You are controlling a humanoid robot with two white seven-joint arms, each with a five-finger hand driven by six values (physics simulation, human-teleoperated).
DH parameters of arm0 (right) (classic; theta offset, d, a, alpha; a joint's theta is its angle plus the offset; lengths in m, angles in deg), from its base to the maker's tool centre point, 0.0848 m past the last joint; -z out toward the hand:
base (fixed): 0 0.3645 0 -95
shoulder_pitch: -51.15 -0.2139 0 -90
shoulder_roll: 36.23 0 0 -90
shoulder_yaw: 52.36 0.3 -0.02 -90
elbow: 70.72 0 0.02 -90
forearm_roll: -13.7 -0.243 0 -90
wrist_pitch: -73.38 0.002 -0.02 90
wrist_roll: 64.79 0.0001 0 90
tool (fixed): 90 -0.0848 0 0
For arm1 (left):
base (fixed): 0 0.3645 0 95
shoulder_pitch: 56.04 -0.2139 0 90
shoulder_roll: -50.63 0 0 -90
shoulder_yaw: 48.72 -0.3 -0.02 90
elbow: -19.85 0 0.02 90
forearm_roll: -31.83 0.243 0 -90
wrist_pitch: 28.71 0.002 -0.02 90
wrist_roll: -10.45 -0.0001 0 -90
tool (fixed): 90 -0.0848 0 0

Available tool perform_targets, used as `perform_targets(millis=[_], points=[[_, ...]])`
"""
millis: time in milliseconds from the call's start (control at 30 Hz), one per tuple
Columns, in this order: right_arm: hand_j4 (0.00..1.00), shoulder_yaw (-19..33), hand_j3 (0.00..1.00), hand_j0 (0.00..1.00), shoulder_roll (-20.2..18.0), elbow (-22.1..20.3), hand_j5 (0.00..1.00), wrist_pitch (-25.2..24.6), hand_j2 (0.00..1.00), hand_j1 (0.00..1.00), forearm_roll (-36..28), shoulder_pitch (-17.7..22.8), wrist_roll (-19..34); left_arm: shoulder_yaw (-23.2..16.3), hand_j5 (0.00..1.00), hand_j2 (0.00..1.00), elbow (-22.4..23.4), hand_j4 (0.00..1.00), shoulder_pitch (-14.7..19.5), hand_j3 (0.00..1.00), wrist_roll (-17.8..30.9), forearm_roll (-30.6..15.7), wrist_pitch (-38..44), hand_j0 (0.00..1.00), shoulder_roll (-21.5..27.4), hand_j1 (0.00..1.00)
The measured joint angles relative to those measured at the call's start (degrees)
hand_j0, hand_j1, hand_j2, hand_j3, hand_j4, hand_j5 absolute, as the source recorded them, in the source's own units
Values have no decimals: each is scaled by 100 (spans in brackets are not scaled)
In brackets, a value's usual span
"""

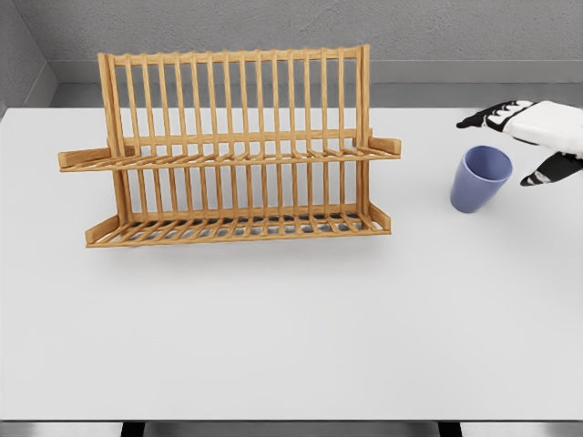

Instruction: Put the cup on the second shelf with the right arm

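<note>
A blue-violet cup (479, 178) stands upright on the white table (291, 328), right of the rack. The wooden two-shelf dish rack (232, 150) stands at the table's back left-centre, with an upper shelf (228, 158) and a lower shelf (237, 228). My right hand (515, 146) comes in from the right edge, just right of and slightly above the cup. Its dark fingers (483, 118) are spread, the thumb below near the cup's rim. It holds nothing and is a little apart from the cup. The left arm is out of sight.
A grey wall runs behind the table. The table's front edge lies along the bottom of the picture, with dark supports showing under it.
</note>
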Motion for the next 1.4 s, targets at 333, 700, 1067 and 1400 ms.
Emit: perform_targets(millis=[333, 700, 1067, 1400], points=[[100, -479, 100, 100, 247, 555, 100, -39, 100, 100, -2, -501, 147, -1, 100, 100, 0, 100, 0, 100, 0, 0, 0, 100, 0, 100], [100, -811, 100, 100, 380, 1215, 100, -28, 100, 100, 27, -580, 153, 1, 100, 100, 0, 100, 0, 100, 0, 0, 0, 100, 0, 100], [100, -1135, 100, 100, 615, 1534, 100, -14, 100, 100, 44, -958, 153, 1, 100, 100, 0, 100, 0, 100, 0, 0, 0, 100, 0, 100], [78, -1320, 78, 78, 698, 1579, 78, 5, 78, 78, 54, -958, 153, 0, 100, 100, 0, 100, 0, 100, 0, 0, 0, 100, 0, 100]])
